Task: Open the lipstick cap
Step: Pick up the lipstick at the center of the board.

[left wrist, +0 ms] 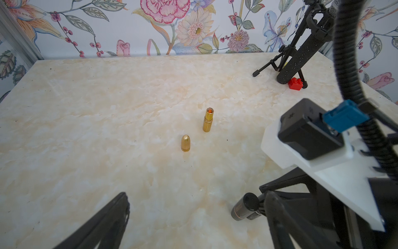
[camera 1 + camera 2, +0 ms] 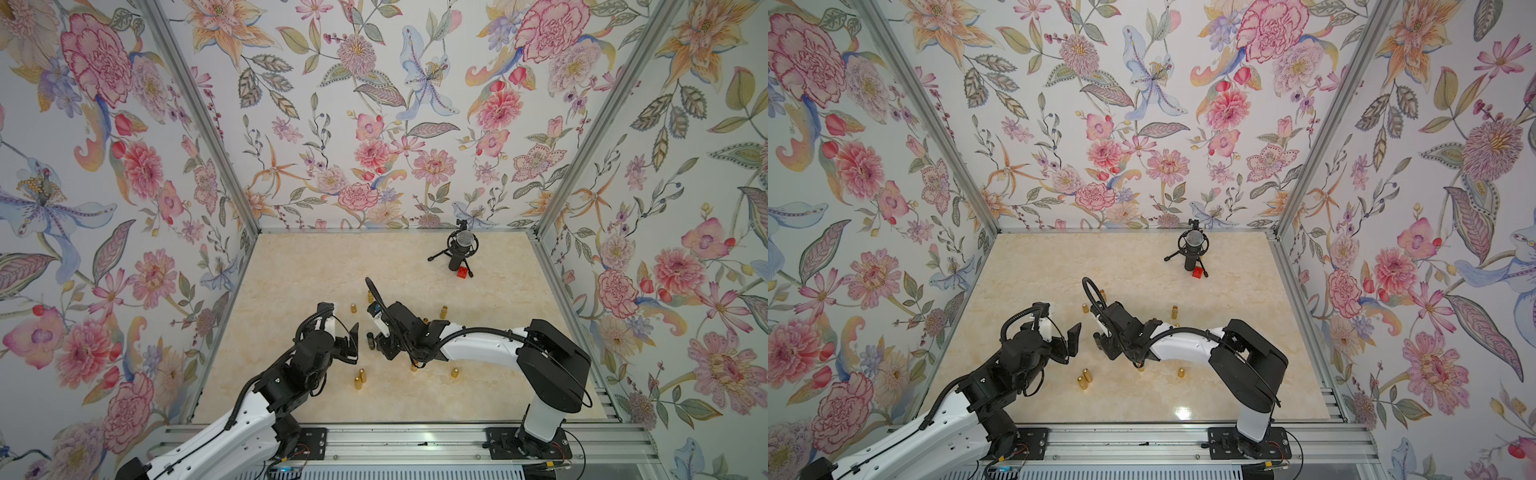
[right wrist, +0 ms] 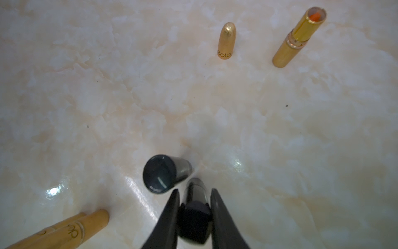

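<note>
While the left gripper (image 2: 354, 344) hangs with its jaws spread wide and nothing between them, two gold tubes (image 2: 359, 378) sit side by side just in front of it on the marble table (image 2: 299, 266). Behind it a gold cap (image 1: 185, 143) stands alone, near an uncapped gold lipstick (image 1: 208, 120) whose open tube shows an orange-red stick inside. Between the two grippers a dark round-topped cylinder (image 3: 160, 172) stands just beside the dark lipstick (image 3: 196, 187). The right gripper (image 3: 195, 190) is narrow, its fingers (image 3: 170, 215) pressed against either side of that dark lipstick. Which dark part is the cap I cannot tell. Further right, a gold tube (image 2: 444, 311) and another gold piece (image 2: 455, 372) stand well apart. At the back right a microphone (image 2: 459, 245) stands on its tripod with a red brick (image 2: 462, 273) at its foot.
</note>
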Motion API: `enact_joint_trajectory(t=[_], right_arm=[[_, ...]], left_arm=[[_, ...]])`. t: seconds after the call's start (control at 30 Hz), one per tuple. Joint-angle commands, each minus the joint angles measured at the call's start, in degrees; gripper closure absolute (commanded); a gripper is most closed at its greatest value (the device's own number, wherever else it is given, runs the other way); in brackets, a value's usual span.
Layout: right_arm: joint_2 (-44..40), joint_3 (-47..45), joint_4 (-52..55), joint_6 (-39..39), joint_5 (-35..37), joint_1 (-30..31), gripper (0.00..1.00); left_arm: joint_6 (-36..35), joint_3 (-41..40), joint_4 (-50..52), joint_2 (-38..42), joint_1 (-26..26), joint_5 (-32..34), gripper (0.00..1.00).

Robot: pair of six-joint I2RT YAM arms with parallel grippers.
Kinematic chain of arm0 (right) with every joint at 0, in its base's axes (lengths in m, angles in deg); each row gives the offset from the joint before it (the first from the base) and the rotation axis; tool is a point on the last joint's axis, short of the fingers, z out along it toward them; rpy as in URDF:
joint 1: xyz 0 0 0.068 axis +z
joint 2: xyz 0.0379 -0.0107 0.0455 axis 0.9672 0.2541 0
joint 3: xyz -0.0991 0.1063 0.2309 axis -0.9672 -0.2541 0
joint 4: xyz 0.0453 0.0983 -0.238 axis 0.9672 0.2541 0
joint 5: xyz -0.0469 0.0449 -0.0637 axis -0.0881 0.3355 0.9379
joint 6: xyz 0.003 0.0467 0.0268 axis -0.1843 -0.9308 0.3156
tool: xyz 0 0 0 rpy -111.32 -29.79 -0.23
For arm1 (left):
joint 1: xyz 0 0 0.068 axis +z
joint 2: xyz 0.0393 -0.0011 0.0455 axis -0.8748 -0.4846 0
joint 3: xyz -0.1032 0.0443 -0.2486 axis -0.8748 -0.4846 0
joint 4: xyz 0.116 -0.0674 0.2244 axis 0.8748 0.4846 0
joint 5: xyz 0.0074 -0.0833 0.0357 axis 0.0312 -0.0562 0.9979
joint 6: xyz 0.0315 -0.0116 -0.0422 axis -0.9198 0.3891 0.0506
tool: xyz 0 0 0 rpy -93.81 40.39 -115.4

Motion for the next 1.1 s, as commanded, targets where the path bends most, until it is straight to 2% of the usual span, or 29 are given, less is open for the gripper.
enact_joint_trajectory(t=[0.0,0.23,0.47,0.77,1.07], right_arm=[[-0.22,0.69,0.15,0.8,0.24,-0.05,0.75],[-2.3,-0.36,0.22,0.38,0.35,0.04,0.76],[-10.16,-2.26,3.88,-2.95,0.19,-1.34,0.76],[-20.63,0.37,15.85,-8.86,-5.98,-7.58,0.75],[-24.06,4.26,20.56,-13.53,-13.51,-11.22,0.75]], left_arm=[[1.33,-0.46,0.63,-0.02,0.73,-0.64,0.01],[1.07,-0.37,0.33,-0.41,0.91,-1.14,0.01],[-2.23,-0.03,-3.16,-1.67,0.9,-3.81,0.01],[-10.43,-0.03,-13.1,-8.01,0.56,-17.65,0.05],[-19.05,0.41,-26.18,-17.63,-7.01,-25.64,0.14]])
